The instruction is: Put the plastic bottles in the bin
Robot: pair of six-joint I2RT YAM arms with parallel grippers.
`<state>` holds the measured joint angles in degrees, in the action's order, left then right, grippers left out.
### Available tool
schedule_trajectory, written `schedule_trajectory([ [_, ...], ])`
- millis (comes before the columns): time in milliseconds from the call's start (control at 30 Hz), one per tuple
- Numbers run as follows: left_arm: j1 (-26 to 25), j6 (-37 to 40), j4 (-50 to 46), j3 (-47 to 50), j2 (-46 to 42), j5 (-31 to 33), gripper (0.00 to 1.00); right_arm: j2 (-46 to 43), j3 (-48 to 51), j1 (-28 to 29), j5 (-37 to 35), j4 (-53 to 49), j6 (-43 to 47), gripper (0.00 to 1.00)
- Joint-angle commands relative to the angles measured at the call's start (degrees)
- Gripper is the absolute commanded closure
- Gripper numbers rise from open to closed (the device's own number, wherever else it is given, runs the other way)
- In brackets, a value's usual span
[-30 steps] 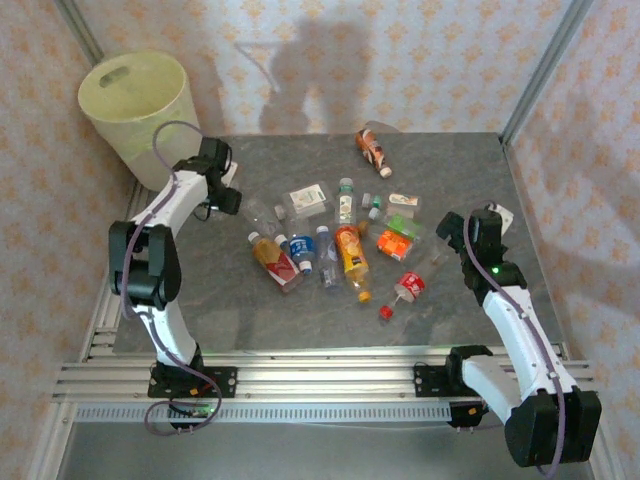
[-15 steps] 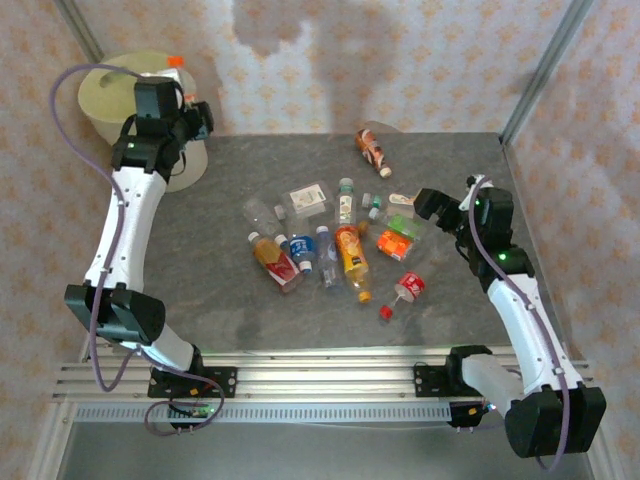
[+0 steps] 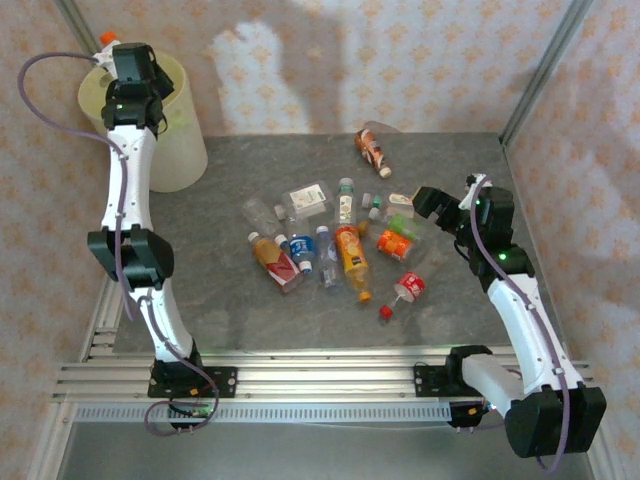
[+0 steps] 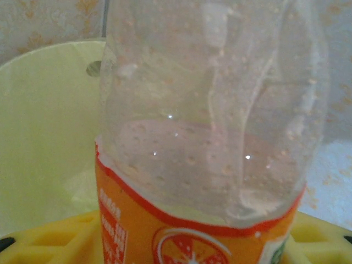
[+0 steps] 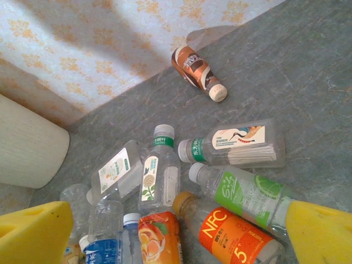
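One bin [image 3: 185,140]: large pale yellow round plastic bucket, upright, mouth up, at the table's far-left corner.
One table [image 3: 470,170]: grey stone-look top.
Two grippers: left gripper [image 3: 117,50] over the bin's mouth, fingers clamped on a bottle; right gripper [image 3: 425,200] above the right end of the heap, yellow pads [image 5: 33,234] wide apart.
One held bottle [image 4: 209,137]: clear plastic, orange label, long axis across the fingers, orange cap pointing far-left.
About twelve lying bottles [image 3: 330,245]: small, clear plastic, heaped mid-table, long axes in mixed directions.
One brown-label bottle [image 3: 372,150]: apart from the heap, near the far edge, white cap toward the near side.
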<state>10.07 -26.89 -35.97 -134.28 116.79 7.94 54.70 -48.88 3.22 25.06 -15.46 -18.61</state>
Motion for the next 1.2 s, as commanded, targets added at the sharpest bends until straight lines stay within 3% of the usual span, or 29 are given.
schedule_trajectory([
  [0,1.39,-2.69,-2.61,-8.61,4.45,-1.17,0.48,-0.32,-2.4,0.2,-2.48,-1.31,0.05,0.01],
  [167,2.08,2.56,-5.03,-19.31,12.78,-5.31,0.48,0.21,-1.59,0.2,-3.16,-0.88,-0.93,0.01],
  [333,2.56,4.04,-3.97,-19.9,15.85,-7.14,0.5,1.15,-1.3,0.2,-3.35,-0.44,-1.83,0.01],
  [500,2.57,3.72,-2.61,-21.14,18.13,-17.77,0.53,2.76,-1.48,0.2,-3.07,0.2,-3.45,0.01],
  [667,2.61,2.24,-7.62,-22.43,17.79,-21.6,0.53,3.63,-1.72,0.29,-2.69,0.5,-4.37,0.01],
  [1000,2.65,-0.66,-14.41,-13.43,9.79,-24.69,0.54,4.1,-1.74,0.4,-2.67,0.28,-4.42,0.01],
  [1167,2.36,-3.34,-13.8,-3.84,4.45,-27.13,0.55,4.19,-1.15,0.47,-2.3,0.77,-5.47,0.01],
])
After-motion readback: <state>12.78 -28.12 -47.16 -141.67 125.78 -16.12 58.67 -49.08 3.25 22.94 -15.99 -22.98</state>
